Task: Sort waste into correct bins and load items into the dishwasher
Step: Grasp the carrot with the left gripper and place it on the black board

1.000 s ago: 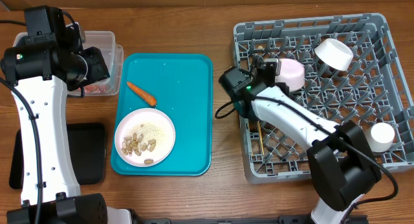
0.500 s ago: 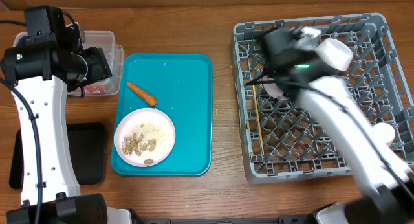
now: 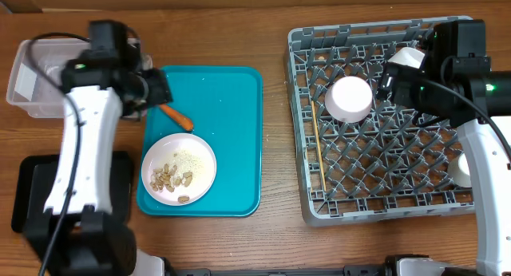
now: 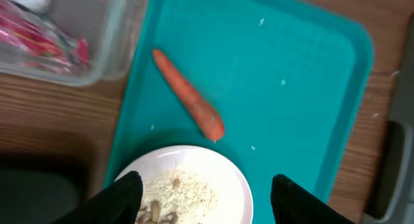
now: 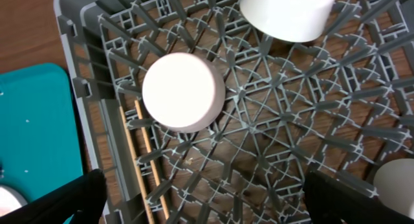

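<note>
- Hovering above the teal tray, the left fingers (image 4: 123, 198) are spread wide with nothing between them.
- The orange carrot (image 4: 189, 102) lies slantwise on the teal tray (image 3: 231, 132). Its thick end is near the plate's rim but not touching it.
- The plate sits at the near end of the teal tray and holds peanuts (image 3: 172, 179) and white rice (image 3: 190, 158).
- The clear tub (image 3: 36, 76) stands on the surface to the left of the teal tray, with the red wrapper (image 4: 39, 39) inside it.
- The black tray (image 3: 120, 198) lies nearer on the left, partly hidden by the left arm.
- The right fingers (image 5: 65, 201) are also spread wide and empty, over the grey dish rack (image 3: 383, 198).
- In the rack, one white bowl (image 5: 184, 91) rests upside down near the left side. A second bowl (image 5: 288, 13) sits toward the far edge, and the small cup (image 3: 461, 168) is at the right.
- The chopsticks (image 5: 139, 166) lie together along the rack's left side, just beside the overturned bowl.
</note>
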Robot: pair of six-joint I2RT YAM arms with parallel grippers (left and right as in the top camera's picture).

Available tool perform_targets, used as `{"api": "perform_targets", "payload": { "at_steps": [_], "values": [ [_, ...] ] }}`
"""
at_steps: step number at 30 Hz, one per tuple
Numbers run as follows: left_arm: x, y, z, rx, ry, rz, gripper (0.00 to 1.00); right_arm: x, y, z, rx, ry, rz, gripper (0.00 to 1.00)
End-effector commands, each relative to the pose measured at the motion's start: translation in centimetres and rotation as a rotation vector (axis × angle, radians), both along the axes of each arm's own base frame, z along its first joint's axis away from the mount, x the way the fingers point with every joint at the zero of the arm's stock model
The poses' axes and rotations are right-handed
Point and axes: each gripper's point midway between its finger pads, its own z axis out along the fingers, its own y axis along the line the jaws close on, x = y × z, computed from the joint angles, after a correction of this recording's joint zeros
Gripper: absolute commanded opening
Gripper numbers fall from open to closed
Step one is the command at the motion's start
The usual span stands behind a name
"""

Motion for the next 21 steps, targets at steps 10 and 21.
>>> {"api": "perform_targets", "payload": {
  "at_steps": [10,21],
  "values": [
    [1.4,-0.6,-13.0,0.013,0.248,0.070,0.61,0.1,0.4,0.3,0.005,-0.012,0.037,1.00],
    [2.3,-0.8,-16.2,0.023,0.264,0.062,0.23,0.0,0.4,0.3,0.006,-0.007,0.036,1.00]
  ]
}}
